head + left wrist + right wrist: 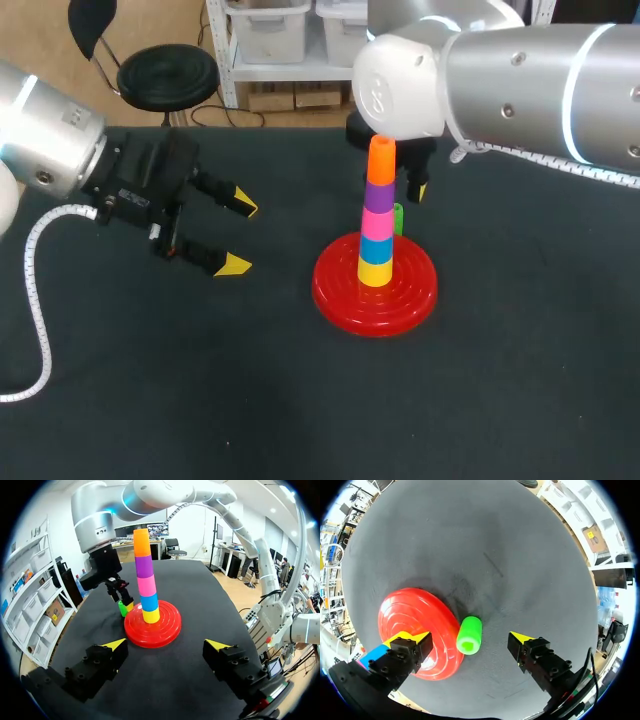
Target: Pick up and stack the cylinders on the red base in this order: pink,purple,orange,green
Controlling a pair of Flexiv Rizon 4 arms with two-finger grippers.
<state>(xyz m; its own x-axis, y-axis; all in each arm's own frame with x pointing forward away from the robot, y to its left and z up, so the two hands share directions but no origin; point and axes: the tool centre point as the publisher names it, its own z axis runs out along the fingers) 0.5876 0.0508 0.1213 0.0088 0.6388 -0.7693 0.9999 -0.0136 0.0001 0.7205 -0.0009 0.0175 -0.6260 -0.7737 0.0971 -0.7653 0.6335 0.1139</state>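
Head view shows the tower almost built: on the red base (335, 287) a yellow cylinder (376, 271) sits lowest, then a blue cylinder (377, 248), and above them the pink cylinder (377, 222), the purple cylinder (379, 195) and the orange cylinder (381, 160), all in one straight column. By the task's order, pink, purple and orange are placed, so I judge three of the four done and only green left. The green cylinder (469, 635) is on the table just beside the far rim of the base, apparently upright, not yet lifted. The right gripper (466, 639) hangs directly over it with its fingers spread wide, one over the base's edge and the other over bare table, neither touching the cylinder; it grips nothing. What is left, as I read it, is to close on the green piece, raise it above the orange top and seat it there. The left gripper (240, 236) is well apart on the other side of the base, its fingers released and empty, pointing toward the tower.
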